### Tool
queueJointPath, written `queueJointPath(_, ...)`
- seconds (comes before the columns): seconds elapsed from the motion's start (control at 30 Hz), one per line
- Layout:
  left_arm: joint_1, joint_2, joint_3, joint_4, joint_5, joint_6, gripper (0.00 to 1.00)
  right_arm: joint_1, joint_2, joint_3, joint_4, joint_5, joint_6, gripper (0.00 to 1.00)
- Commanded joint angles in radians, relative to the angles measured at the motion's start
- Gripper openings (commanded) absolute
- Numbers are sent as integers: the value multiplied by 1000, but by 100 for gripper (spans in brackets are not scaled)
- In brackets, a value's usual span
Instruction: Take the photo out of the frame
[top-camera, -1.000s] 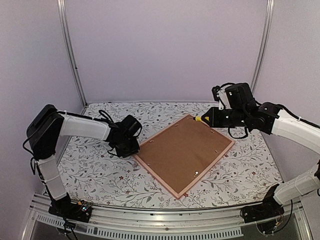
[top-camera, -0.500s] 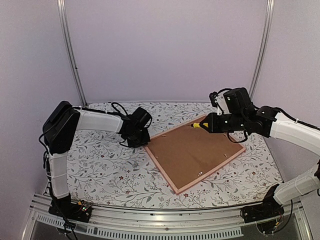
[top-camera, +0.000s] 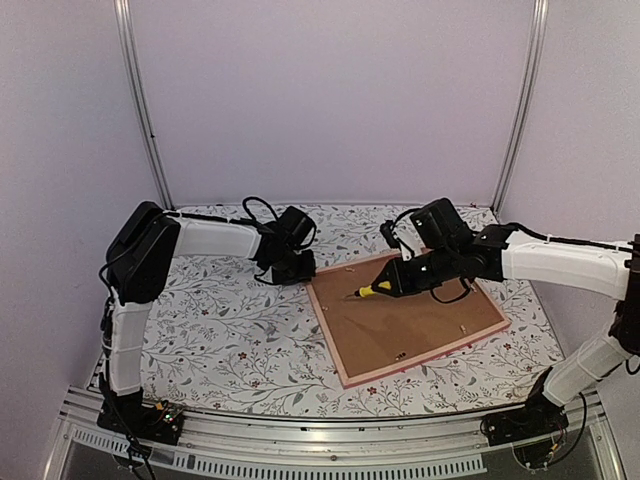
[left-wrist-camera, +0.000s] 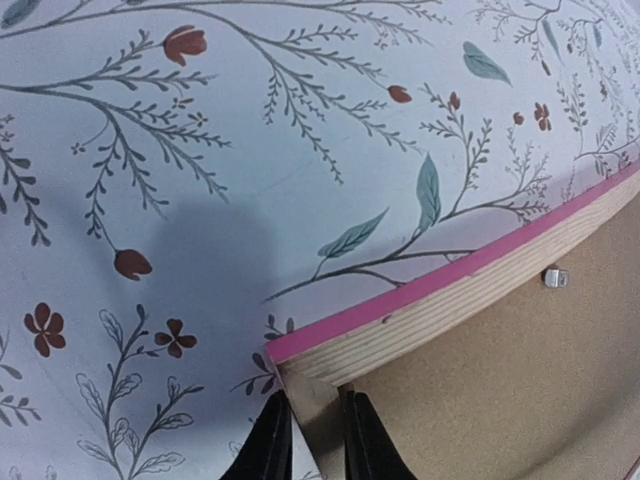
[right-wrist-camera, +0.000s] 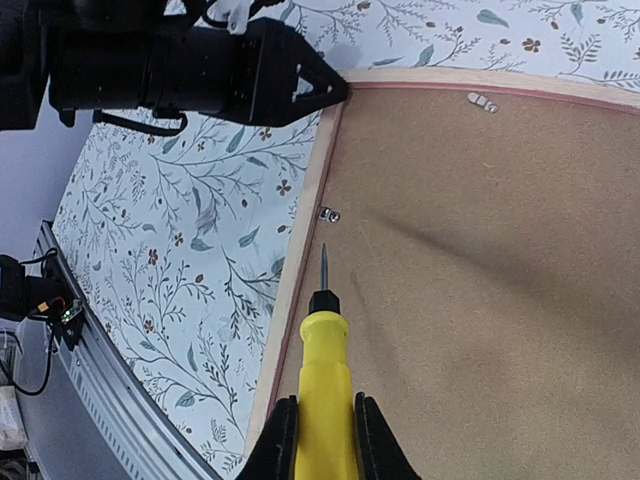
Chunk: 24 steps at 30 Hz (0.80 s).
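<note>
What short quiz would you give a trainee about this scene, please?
1. True or false: the frame lies with its backing board facing down.
2. What does the right gripper hold? A) a yellow-handled screwdriver B) a pen C) nothing
3. Fill in: the left gripper pinches the frame at its ____.
Key: 1 false, the backing board faces up; 2 A; 3 corner.
</note>
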<state>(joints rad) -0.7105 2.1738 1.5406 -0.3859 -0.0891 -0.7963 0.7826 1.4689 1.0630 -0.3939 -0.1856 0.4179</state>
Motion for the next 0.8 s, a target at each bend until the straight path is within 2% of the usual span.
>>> queueJointPath(0.0,-3,35,41,22,68,85,17,54,49,8,32,-51,-30,0)
queueJointPath(0.77,-4,25,31,17,81,79,15,87,136,-33,93,-35,-15,0)
